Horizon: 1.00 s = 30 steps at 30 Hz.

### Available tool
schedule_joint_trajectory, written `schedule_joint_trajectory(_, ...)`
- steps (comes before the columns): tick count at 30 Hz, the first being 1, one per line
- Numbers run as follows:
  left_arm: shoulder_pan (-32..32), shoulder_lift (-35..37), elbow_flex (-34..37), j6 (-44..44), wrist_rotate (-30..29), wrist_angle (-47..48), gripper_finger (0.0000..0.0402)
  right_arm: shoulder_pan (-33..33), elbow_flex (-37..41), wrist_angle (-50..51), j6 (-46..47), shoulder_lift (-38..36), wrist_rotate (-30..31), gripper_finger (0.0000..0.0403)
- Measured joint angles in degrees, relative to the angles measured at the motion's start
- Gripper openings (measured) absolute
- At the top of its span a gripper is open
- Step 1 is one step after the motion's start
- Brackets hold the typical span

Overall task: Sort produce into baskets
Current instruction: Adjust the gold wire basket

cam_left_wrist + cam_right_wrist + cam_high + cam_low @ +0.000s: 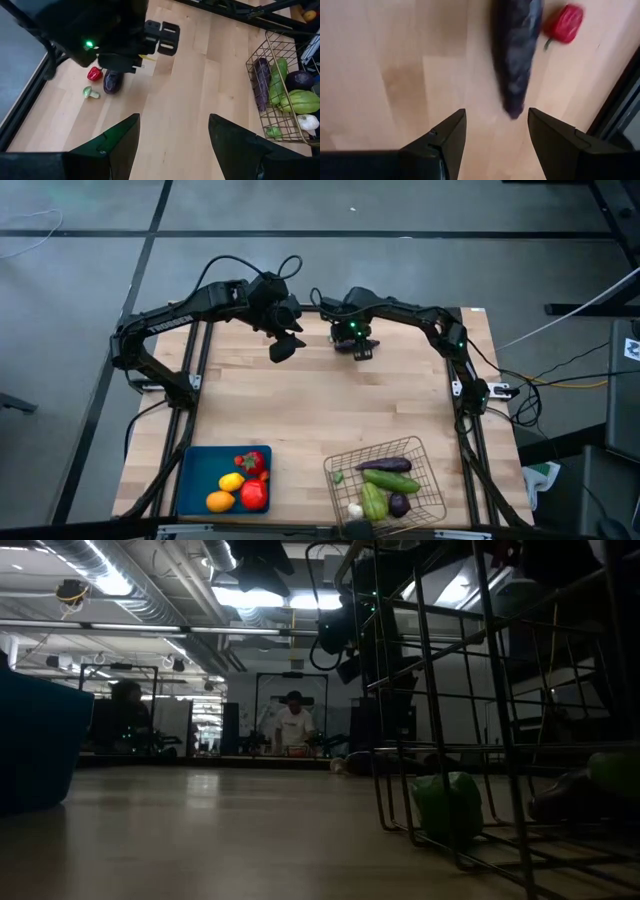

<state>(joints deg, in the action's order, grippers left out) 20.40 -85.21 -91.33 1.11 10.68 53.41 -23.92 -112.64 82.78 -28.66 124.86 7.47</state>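
Right pincer (495, 135): released, empty, above the purple eggplant (516, 55)
Red pepper (566, 23): on the counter (330, 410), just beside the eggplant
Left pincer (172, 145): released, empty, high above the table

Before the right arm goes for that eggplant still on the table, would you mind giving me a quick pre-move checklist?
1. Right gripper open and empty: ok.
2. Purple eggplant lies ahead of its fingers, free on the table: ok.
3. Red pepper apart from the eggplant: ok, though close.
4. Wire basket has room: ok.
5. Left gripper open, empty, hanging clear of the basket: ok.
6. Small green piece beside the eggplant may be nudged: cannot tell.
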Motion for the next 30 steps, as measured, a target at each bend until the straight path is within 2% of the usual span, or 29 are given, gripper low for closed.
schedule_joint_trajectory(5,0.0,0.0,0.0,0.0,0.0,0.0,0.0233,0.0,0.0,6.7,2.8,-1.0,0.2,0.0211)
schedule_joint_trajectory(14,0.0,0.0,0.0,0.0,0.0,0.3,0.0233,-0.1,0.0,7.1,7.0,-8.1,-9.1,0.0211)
schedule_joint_trajectory(17,0.0,0.0,0.0,0.0,0.0,0.8,0.0233,-0.1,0.8,4.7,6.7,-9.8,-11.7,0.0211)
schedule_joint_trajectory(26,-0.5,0.0,0.0,0.0,0.0,1.4,0.0233,-2.8,10.3,-6.4,-0.8,-12.0,-13.1,0.0211)
schedule_joint_trajectory(30,-1.0,0.0,0.0,0.1,0.0,1.3,0.0233,-4.7,10.6,-4.9,0.2,-12.1,-13.1,0.0211)
